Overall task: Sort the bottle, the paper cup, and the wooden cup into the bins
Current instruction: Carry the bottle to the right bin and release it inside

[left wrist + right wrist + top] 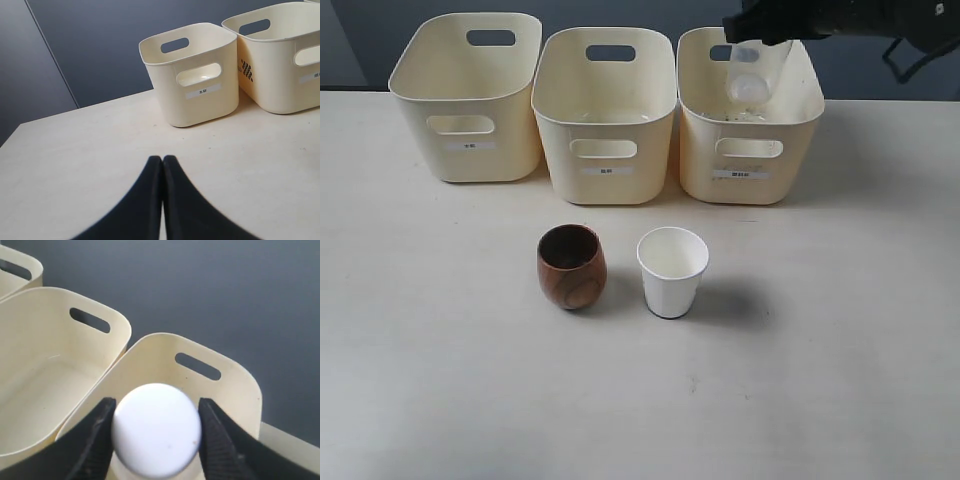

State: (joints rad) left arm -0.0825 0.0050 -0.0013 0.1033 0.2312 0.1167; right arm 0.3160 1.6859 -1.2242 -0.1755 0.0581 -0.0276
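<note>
The clear bottle hangs over the right-hand cream bin, partly down inside its opening. My right gripper is shut on the bottle. In the right wrist view its white cap fills the gap between the black fingers above that bin's rim. The dark brown wooden cup and the white paper cup stand upright side by side on the table, apart from both grippers. My left gripper is shut on nothing, low over bare table.
Three cream bins stand in a row at the back: left bin, middle bin, and the right one. The left wrist view shows the left bin and middle bin. The beige table spreads in front of the cups.
</note>
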